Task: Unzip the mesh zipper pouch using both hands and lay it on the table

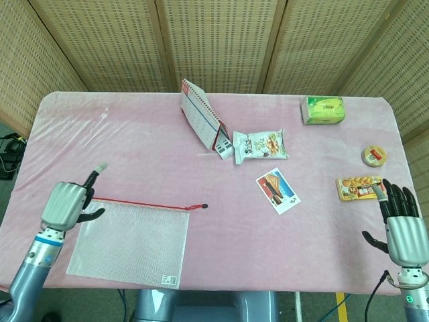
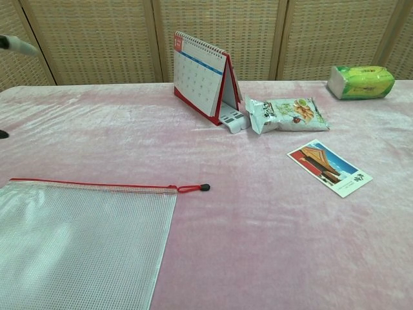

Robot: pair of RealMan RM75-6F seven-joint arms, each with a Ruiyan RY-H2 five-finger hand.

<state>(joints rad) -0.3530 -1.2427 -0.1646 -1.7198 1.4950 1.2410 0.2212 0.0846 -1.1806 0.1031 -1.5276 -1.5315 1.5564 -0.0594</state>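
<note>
The mesh zipper pouch (image 1: 131, 238) (image 2: 77, 245) lies flat at the front left of the pink table, its red zipper closed. Its black pull tab (image 1: 203, 206) (image 2: 204, 187) sits at the right end of the zipper. My left hand (image 1: 67, 202) hovers over the pouch's top left corner and holds nothing; one finger points forward and the thumb sticks out sideways. In the chest view only that fingertip (image 2: 13, 44) and the thumb's tip show, at the left edge. My right hand (image 1: 402, 228) hovers over the table's right edge, fingers spread and empty.
A desk calendar (image 1: 201, 121) (image 2: 203, 81) stands at mid-table with a snack bag (image 1: 261, 145) (image 2: 287, 113) beside it. A postcard (image 1: 277, 190) (image 2: 329, 166) lies to the right. A green tissue pack (image 1: 323, 110), a round tin (image 1: 374, 155) and an orange packet (image 1: 358, 188) sit on the right side.
</note>
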